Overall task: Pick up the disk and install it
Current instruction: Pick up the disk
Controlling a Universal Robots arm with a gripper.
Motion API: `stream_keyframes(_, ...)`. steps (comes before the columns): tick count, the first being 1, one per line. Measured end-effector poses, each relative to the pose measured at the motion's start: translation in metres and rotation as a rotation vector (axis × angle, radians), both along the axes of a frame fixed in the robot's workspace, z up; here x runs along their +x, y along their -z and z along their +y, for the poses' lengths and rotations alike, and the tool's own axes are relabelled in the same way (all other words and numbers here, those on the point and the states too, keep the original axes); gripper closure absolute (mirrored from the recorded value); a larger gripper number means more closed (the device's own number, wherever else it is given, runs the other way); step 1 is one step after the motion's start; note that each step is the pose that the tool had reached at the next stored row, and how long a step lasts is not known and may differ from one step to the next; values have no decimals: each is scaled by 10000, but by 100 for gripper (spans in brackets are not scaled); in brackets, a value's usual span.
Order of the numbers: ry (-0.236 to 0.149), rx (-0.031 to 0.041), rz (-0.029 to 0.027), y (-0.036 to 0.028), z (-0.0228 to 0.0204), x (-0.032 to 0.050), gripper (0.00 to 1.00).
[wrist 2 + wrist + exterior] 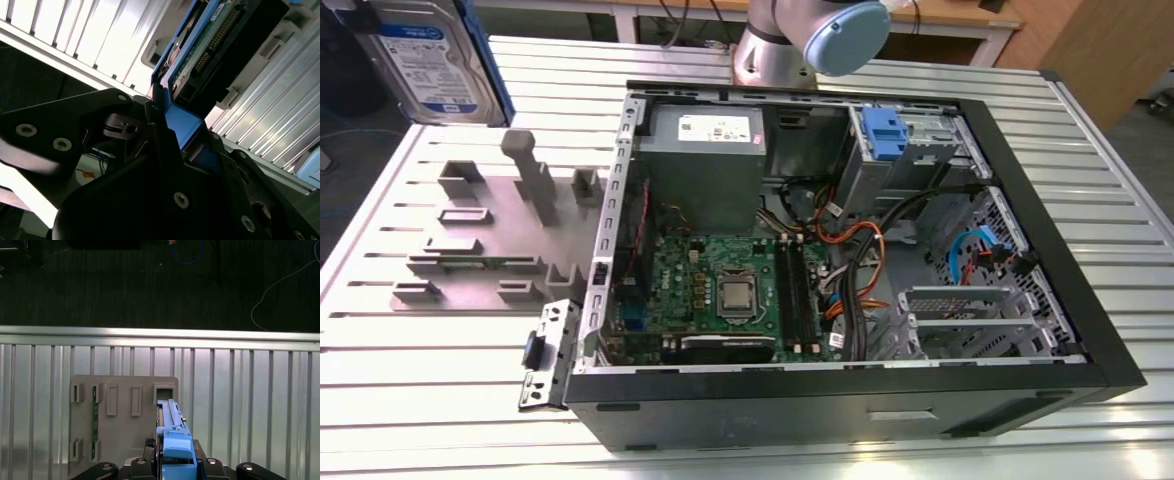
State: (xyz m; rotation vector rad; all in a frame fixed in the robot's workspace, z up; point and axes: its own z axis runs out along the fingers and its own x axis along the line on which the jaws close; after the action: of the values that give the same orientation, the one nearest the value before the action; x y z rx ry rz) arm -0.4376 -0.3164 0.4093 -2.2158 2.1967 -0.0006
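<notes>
The gripper (182, 132) is clamped on the disk (197, 55). In the second wrist view its black fingers (159, 125) press on either side of one blue side rail, and the drive's green circuit board and connector pins run away from the jaws. In the first wrist view the gripper (175, 464) points straight down, and the disk (172, 422) hangs edge-on from it with the blue rail uppermost. Below it, apart from the drive, lies a grey fixture plate (120, 440) with rectangular pockets, on the ribbed metal table (260, 405).

In the exterior view the disk (434, 60) stands upright in the air at the upper left, its white and blue label facing the camera. It is above the table's far corner and beyond the fixture plate (480, 250). Farther toward the exterior view's right, the open computer case (1067, 300) lies on the table (440, 400), well apart from the drive. The blue latch (886, 135) of its drive cage sits at the far end. The arm's blue-capped joint (847, 35) rises behind the case.
</notes>
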Motion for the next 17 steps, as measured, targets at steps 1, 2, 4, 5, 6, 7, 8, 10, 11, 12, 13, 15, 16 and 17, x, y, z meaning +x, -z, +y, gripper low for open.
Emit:
stream_keyframes(1, 0, 0, 0, -8, 0, 0, 64)
stream_keyframes(2, 0, 0, 1, -16, 0, 0, 64)
stream_keyframes(4, 1, 0, 0, -31, 0, 0, 64)
stream_keyframes(5, 0, 0, 0, -38, 0, 0, 64)
stream_keyframes(6, 0, 0, 0, -46, 0, 0, 64)
stream_keyframes(7, 1, -1, 1, -54, 0, 0, 64)
stream_keyframes(8, 1, 0, 1, -62, 0, 0, 64)
stream_keyframes(10, 0, 0, 0, -77, 0, 0, 64)
stream_keyframes(11, 0, 0, 0, -85, 0, 0, 64)
stream_keyframes(12, 0, 0, 1, -94, 0, 0, 64)
stream_keyframes(13, 0, 0, 0, -102, 0, 0, 64)
stream_keyframes(15, 0, 0, 1, -118, 0, 0, 64)
stream_keyframes(16, 0, 0, 0, -126, 0, 0, 64)
stream_keyframes(17, 0, 0, 0, -135, 0, 0, 64)
